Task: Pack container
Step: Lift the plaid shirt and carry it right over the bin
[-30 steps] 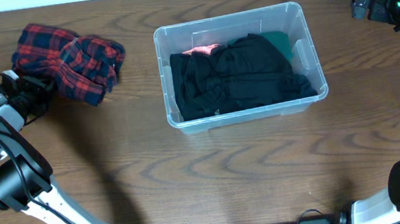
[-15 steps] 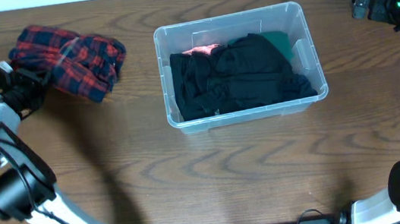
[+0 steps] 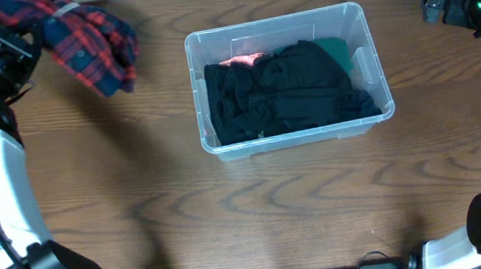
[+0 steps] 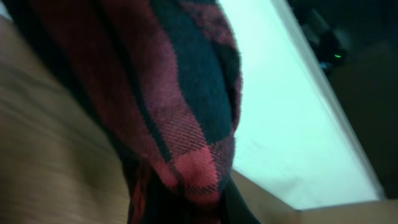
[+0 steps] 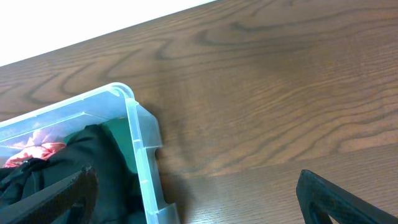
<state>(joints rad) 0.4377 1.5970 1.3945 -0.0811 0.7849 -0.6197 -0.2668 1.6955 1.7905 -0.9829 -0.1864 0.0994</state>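
Note:
The clear container (image 3: 274, 22) stands at the table's middle back, holding black garments (image 3: 281, 93), a green piece (image 3: 333, 48) and a pink piece (image 3: 242, 60). My left gripper (image 3: 7, 45) is at the far left back, shut on a red and dark plaid cloth (image 3: 86, 38) that hangs from it above the table. The cloth covers the middle of the left wrist view (image 4: 155, 93) and hides the fingers. My right gripper (image 5: 199, 205) is open and empty, to the right of the container's right back corner (image 5: 134, 130); it also shows in the overhead view (image 3: 438, 2).
The wood table (image 3: 251, 216) ends at a white edge along the back (image 5: 74, 25). Both arm bases sit at the front corners.
My left gripper has risen and moved toward the back left corner, lifting the plaid cloth off the table with it. The right arm and the container have not moved.

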